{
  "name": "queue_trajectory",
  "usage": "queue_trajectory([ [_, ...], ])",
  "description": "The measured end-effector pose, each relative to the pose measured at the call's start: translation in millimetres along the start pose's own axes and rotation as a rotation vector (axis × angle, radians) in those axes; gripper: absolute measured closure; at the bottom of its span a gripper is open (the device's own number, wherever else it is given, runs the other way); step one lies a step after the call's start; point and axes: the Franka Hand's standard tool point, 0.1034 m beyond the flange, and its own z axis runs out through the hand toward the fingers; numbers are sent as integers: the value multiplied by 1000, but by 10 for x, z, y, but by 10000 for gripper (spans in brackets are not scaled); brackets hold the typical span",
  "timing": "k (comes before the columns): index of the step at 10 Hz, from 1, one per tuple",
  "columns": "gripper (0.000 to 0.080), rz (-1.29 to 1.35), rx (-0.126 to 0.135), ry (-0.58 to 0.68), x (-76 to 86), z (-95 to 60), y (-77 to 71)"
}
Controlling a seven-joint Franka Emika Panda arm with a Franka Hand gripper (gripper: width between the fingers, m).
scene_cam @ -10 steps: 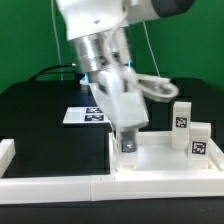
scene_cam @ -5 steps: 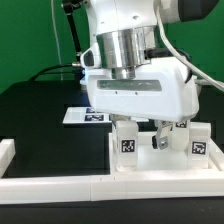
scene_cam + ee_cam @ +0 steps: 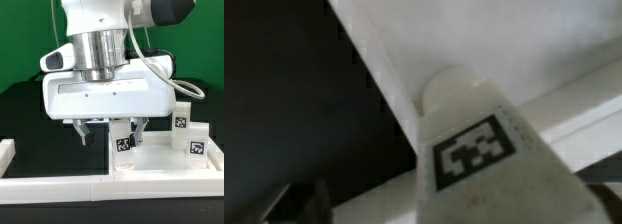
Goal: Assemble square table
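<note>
Three small white tagged leg blocks are seen standing upright on the large white square plastic tabletop slab [image 3: 160, 160] with its raised rim. One leg block [image 3: 124, 139] stands between the open jaws of the two-finger gripper [image 3: 108, 130], its long axis vertical. The jaws are spread wide and nothing is held.
</note>
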Motion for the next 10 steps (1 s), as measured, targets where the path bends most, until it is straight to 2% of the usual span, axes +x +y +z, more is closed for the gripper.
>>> queue_trajectory([
  [2, 150, -74, 1, 3, -27, -13, -124],
  [5, 181, -48, 0, 9, -20, -7, -127],
  [6, 366, 28, 1, 8, -23, -4, -130],
  [7, 366, 94, 1, 7, -26, 1, -129],
  [8, 516, 154, 1, 7, -27, 3, -129],
  [10, 515, 257, 1, 6, -29, 7, -128],
])
